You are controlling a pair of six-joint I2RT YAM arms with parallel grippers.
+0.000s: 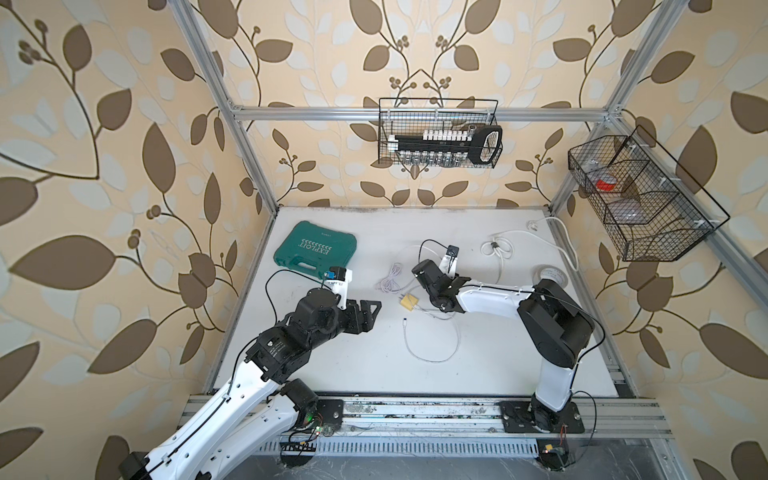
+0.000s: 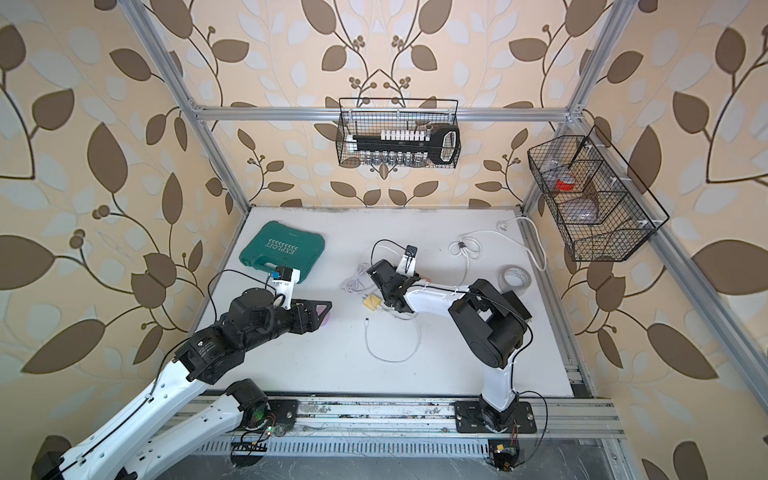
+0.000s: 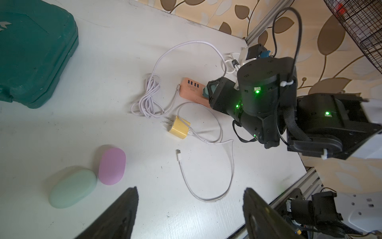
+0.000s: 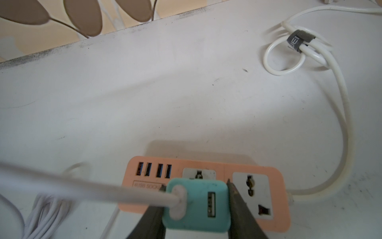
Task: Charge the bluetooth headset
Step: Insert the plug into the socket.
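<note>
Two pill-shaped headset cases at the near left of the table (image 1: 332,365): mint case (image 3: 72,188) and pink case (image 3: 112,165), ends touching, flat beneath the left gripper (image 3: 190,189), jaws spread wide, gripping nothing. From above, mostly hidden by that gripper. One green tool case (image 1: 316,249) farther back on the left. Rightward, one bundled cable (image 3: 147,101), then two adapters: yellow adapter (image 3: 179,129) loose on the table, a free plug (image 3: 179,154) near it; teal adapter (image 4: 198,221) pinched between the right gripper (image 4: 196,186) jaws over a socket of the single peach power strip (image 4: 279,196), with four USB ports and two sockets. One tape roll (image 1: 550,274) far right. Pink case's long axis aimed roughly at the bundled cable; mint case slanted to that line.
</note>
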